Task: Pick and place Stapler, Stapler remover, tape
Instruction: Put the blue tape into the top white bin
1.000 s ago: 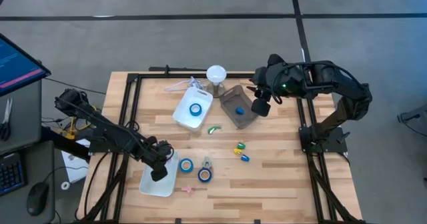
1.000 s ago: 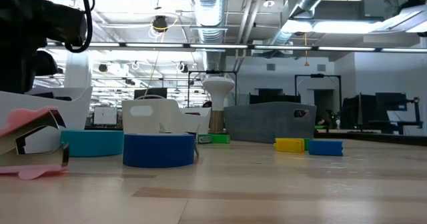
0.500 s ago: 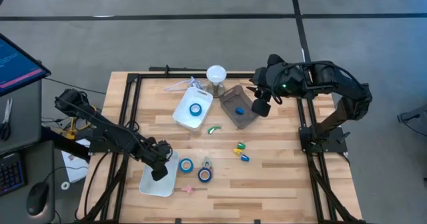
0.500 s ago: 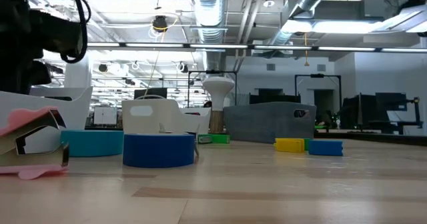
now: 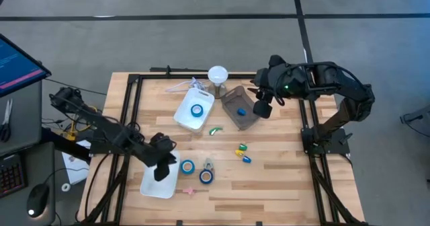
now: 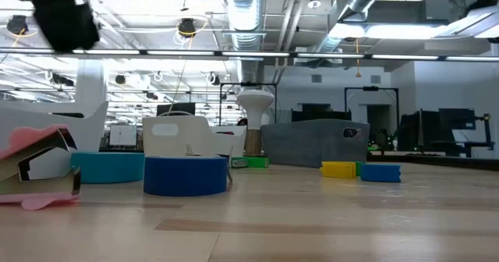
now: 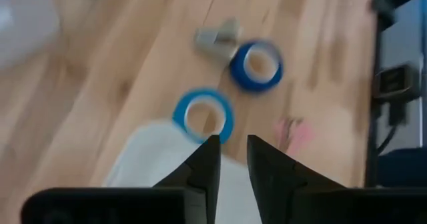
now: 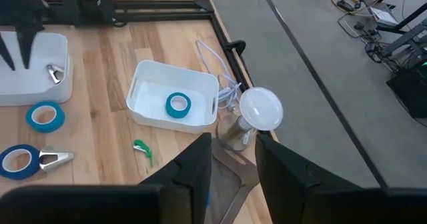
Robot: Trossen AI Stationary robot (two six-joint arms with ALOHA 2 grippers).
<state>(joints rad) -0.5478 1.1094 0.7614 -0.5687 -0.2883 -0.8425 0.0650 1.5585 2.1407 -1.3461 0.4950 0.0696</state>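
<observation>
The left gripper (image 5: pixel 161 171) hovers with its fingers slightly parted and empty over the near white tray (image 5: pixel 152 183), while the right gripper (image 5: pixel 261 108), fingers apart and holding nothing, hangs above the grey bin (image 5: pixel 240 108). One blue ring of tape (image 5: pixel 197 109) with a pale core lies inside the far white bin (image 5: pixel 187 116); two more rolls of tape (image 5: pixel 187 166) (image 5: pixel 205 177) lie flat on the wood just beside the near white tray

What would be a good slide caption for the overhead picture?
Left gripper hovers over a white tray beside two blue tape rolls; right gripper waits above a grey bin.
</observation>
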